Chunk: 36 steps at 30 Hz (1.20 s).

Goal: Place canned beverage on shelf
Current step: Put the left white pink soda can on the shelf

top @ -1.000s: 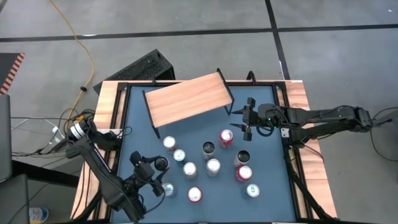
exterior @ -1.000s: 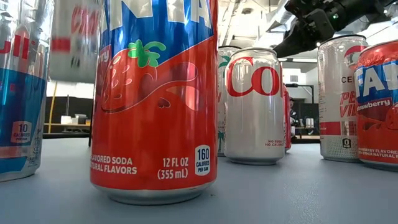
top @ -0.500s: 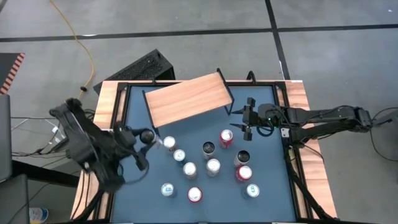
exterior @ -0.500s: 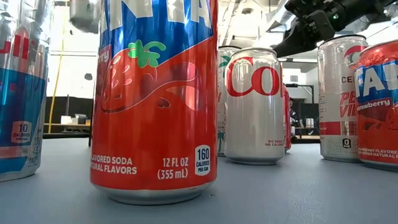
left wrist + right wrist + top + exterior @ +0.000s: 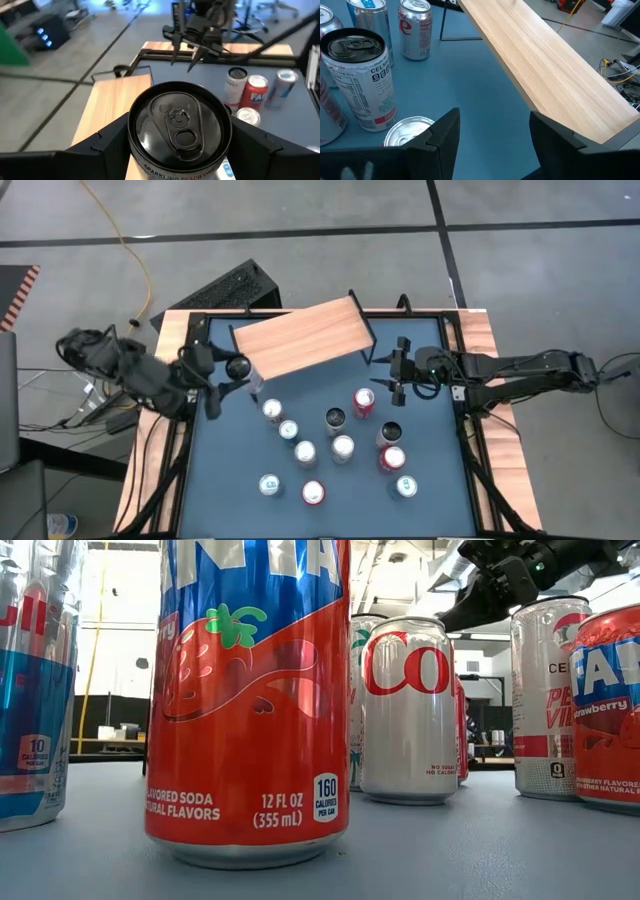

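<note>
Left gripper (image 5: 232, 375) is seen at the left end of the shelf (image 5: 300, 338), its jaws gripping a sparkling-water can (image 5: 179, 131) held upright; "SPARKLING" is read on its rim label in the left wrist view. The can is carried just beside and over the shelf's left edge, so the light wooden board lies directly ahead of the jaws, its long axis running away toward the right arm. The left arm is judged nearer for the placing.

On the blue tabletop (image 5: 220, 470), loose cans are clustered: a strawberry soda can (image 5: 250, 700) marked "12 FL OZ (355 mL)", "160 CALORIES", and a silver Coke can (image 5: 408, 705). Right gripper (image 5: 388, 375) is parked by the shelf's right end, jaws part open and empty.
</note>
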{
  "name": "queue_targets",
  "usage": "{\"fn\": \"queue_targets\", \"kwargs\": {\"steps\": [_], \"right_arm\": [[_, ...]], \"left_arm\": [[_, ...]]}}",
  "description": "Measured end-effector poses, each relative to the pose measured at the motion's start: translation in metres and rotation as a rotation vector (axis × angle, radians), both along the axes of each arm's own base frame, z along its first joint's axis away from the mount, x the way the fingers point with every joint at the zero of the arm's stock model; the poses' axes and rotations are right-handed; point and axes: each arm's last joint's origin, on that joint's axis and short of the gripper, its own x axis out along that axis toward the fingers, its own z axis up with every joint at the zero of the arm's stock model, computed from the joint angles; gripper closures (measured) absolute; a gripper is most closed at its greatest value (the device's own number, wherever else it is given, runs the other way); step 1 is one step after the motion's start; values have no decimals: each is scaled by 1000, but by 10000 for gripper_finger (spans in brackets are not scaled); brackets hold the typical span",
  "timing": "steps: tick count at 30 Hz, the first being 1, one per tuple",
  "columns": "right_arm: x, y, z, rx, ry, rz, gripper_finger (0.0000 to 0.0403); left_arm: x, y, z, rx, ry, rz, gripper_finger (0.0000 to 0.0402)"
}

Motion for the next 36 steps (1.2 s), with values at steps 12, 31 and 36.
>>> {"fn": "queue_targets", "kwargs": {"steps": [12,31,36], "right_arm": [[0,0,0,-6,2,3,176],[0,0,0,0,1,0,176],[0,0,0,3,0,-1,176]], "left_arm": [[8,70,4,59,47,-44,158],[-13,188,-26,-122,10,-63,151],[-28,209,-44,-172,-13,-102,151]]}}
